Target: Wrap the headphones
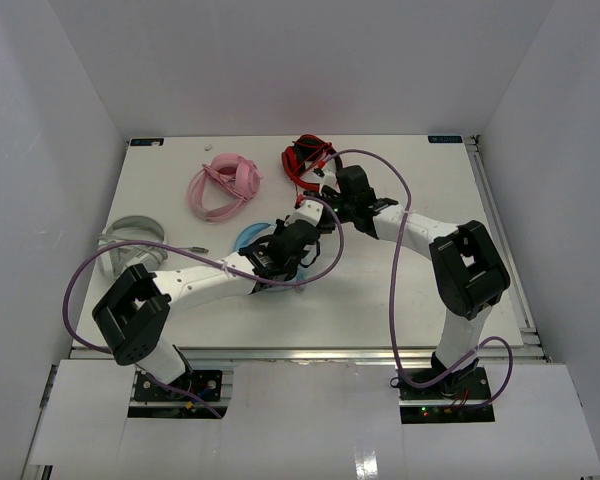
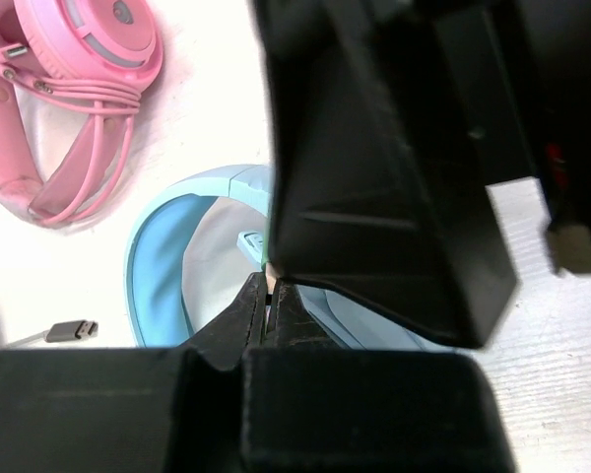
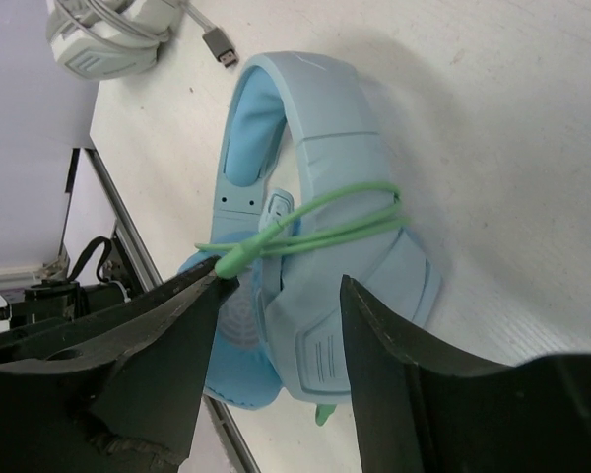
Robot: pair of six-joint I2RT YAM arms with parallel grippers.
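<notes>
The light blue headphones [image 3: 325,148] lie on the white table [image 1: 400,300], with the pale green cable [image 3: 345,222] looped around the band above one ear cup. My left gripper [image 2: 268,296] is shut on the cable's end near the plug, and its tips show in the right wrist view [image 3: 212,266]. My right gripper [image 3: 281,281] is open just above the ear cup, one finger on each side, holding nothing. From above, my left gripper and its wrist cover most of the headphones [image 1: 248,238]. The blue headband [image 2: 158,256] shows in the left wrist view.
A pink headset [image 1: 225,185] lies at the back left and a red and black headset [image 1: 308,160] behind the right gripper. A grey-white headset [image 1: 135,240] sits at the left edge, its USB plug [image 2: 74,330] near the blue headband. White walls enclose the table.
</notes>
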